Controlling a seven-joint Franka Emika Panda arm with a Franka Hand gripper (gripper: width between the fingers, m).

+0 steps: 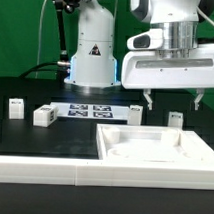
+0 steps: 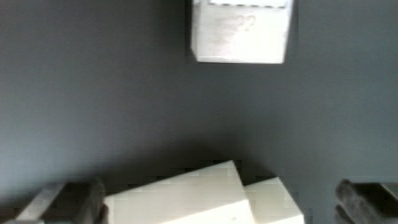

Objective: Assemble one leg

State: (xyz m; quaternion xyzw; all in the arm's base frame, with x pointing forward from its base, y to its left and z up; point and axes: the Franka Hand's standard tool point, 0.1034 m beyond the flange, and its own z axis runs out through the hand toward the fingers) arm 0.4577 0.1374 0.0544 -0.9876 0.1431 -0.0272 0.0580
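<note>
Several small white legs lie on the black table: two at the exterior view's left (image 1: 15, 108) (image 1: 44, 115), one (image 1: 135, 114) beside the marker board, and one (image 1: 176, 119) under my gripper (image 1: 173, 99). The gripper is open and empty and hangs a little above the table, its fingertips (image 1: 147, 97) apart. In the wrist view the gripper (image 2: 214, 206) straddles a white block (image 2: 187, 195) that sits between the dark fingers (image 2: 63, 205) without touching them. A second leg (image 2: 240, 30) lies farther off. The tags on these two do not show.
The marker board (image 1: 90, 111) lies flat behind the legs. A large white square panel with a raised rim (image 1: 154, 149) lies at the front right. A white bar (image 1: 53, 171) runs along the front edge. The robot's base (image 1: 92, 54) stands at the back.
</note>
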